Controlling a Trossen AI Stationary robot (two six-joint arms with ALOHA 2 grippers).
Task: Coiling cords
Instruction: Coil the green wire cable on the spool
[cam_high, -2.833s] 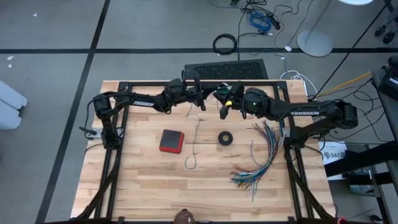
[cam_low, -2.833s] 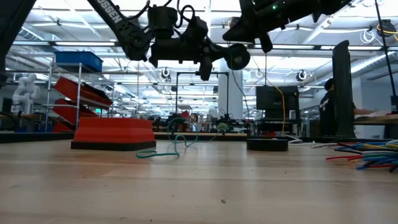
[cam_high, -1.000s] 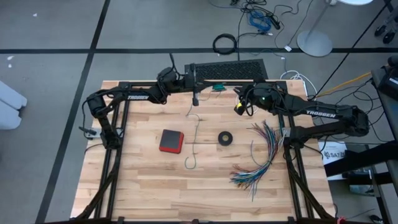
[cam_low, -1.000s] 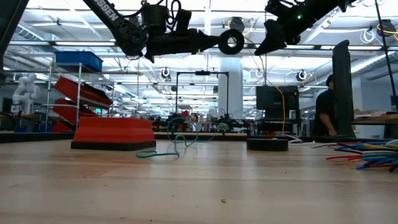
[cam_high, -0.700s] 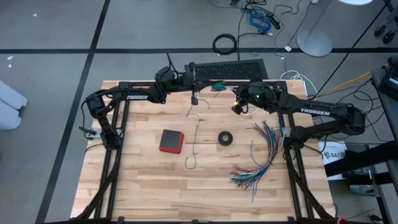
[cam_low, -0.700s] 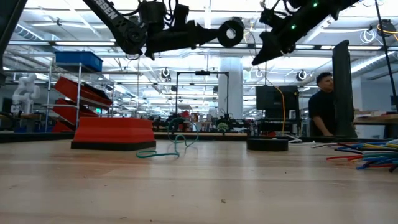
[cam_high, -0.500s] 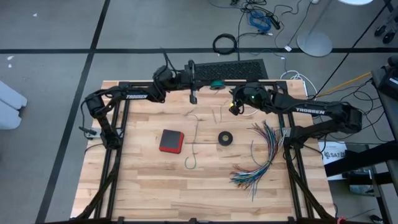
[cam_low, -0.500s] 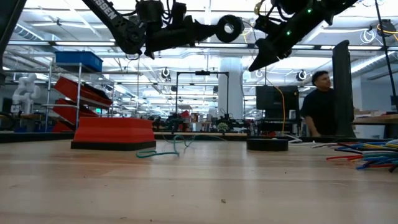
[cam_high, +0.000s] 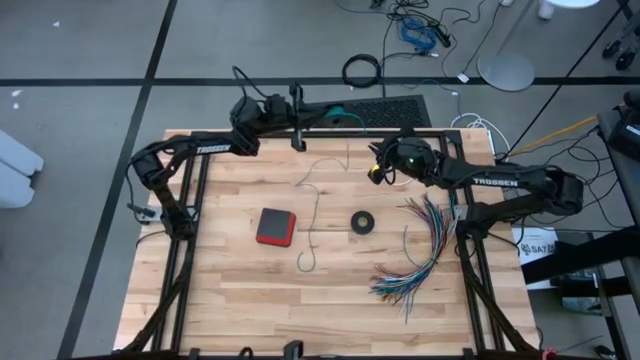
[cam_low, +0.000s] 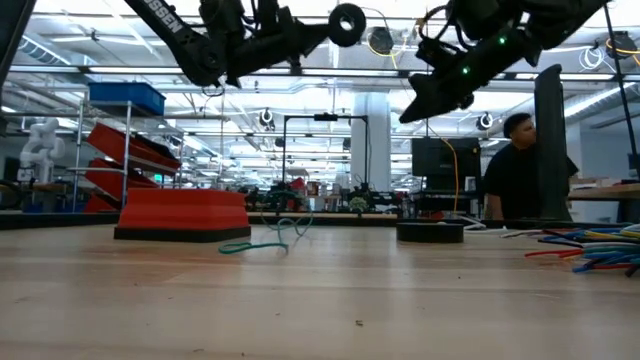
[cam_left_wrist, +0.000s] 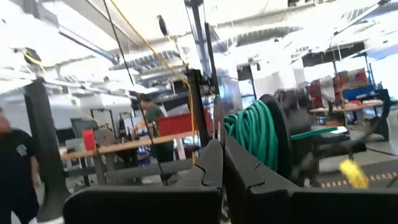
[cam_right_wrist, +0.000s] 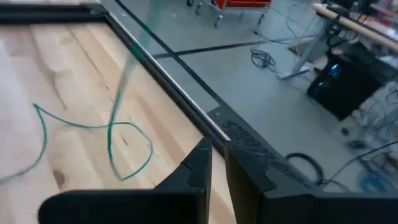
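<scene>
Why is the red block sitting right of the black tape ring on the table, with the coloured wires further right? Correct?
Not quite. The high view shows the red block left of the black tape ring, not right. The coloured wires do lie further right.

A tape ring (cam_high: 362, 222) lies near the middle of the bench (cam_high: 250, 300). Left of the ring sits a flat box (cam_high: 275, 227). Between box and ring a thin cord (cam_high: 312, 225) trails across the bench toward the far edge. Right of the ring spreads a fanned bundle of wires (cam_high: 420, 250). Above the far edge, left of the ring, hangs the left pincer (cam_high: 297, 112); the right pincer (cam_high: 376, 168) hangs just behind the ring.
</scene>
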